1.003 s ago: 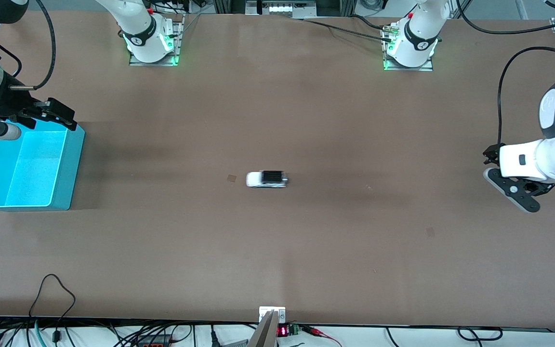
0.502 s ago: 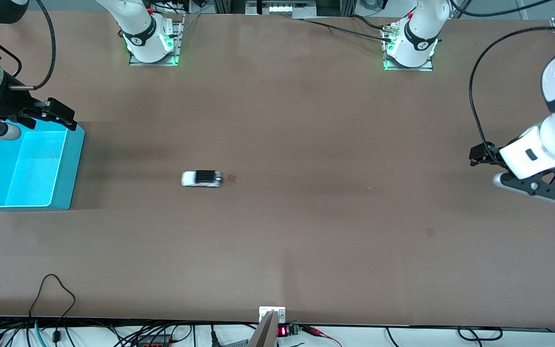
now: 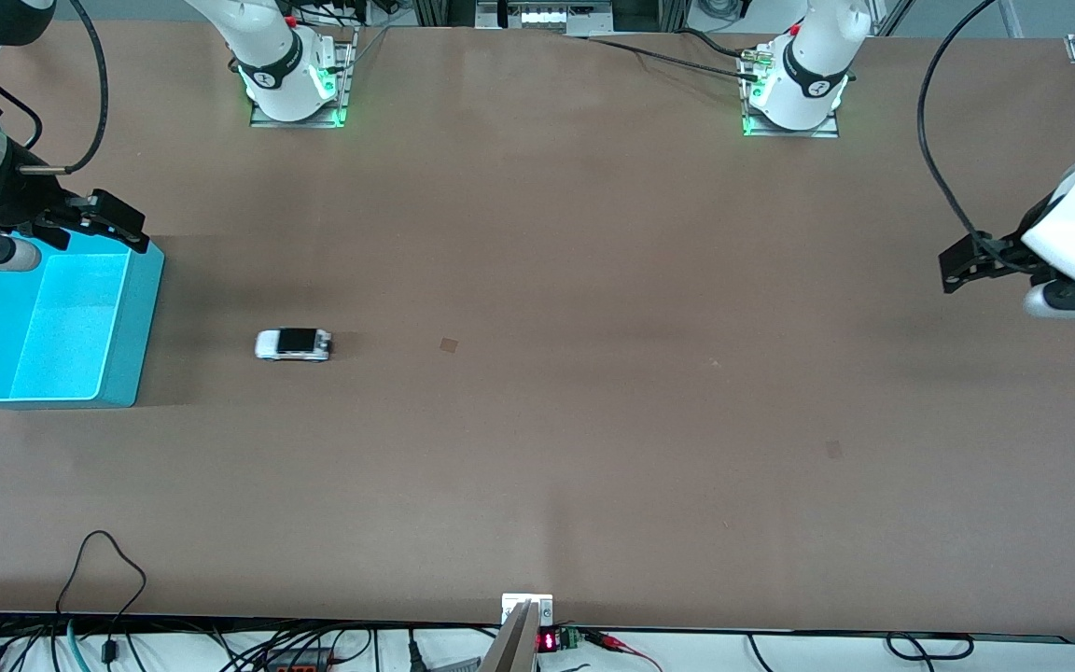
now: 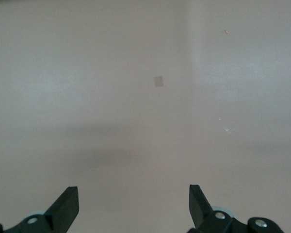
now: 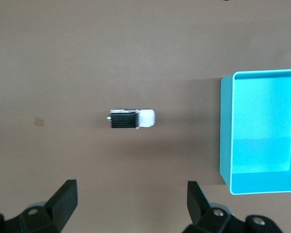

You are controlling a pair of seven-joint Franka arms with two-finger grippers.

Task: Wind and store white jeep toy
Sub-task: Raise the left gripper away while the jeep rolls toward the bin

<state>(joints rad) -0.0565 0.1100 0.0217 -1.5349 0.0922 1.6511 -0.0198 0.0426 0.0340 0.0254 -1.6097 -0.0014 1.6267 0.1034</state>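
Front view shows the white jeep toy free on the desk near the blue bin, toward the right arm's end, so storing is not yet done. The right tool hovers over the bin's rim, wide open and empty. The left tool waits at its own end, well apart from the bin, also open and empty.

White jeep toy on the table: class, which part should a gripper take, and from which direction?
Grip the white jeep toy across its long flat sides, coming straight down from above. It stands on its wheels, its length pointing toward the blue bin, so a low sideways approach would likely push it.
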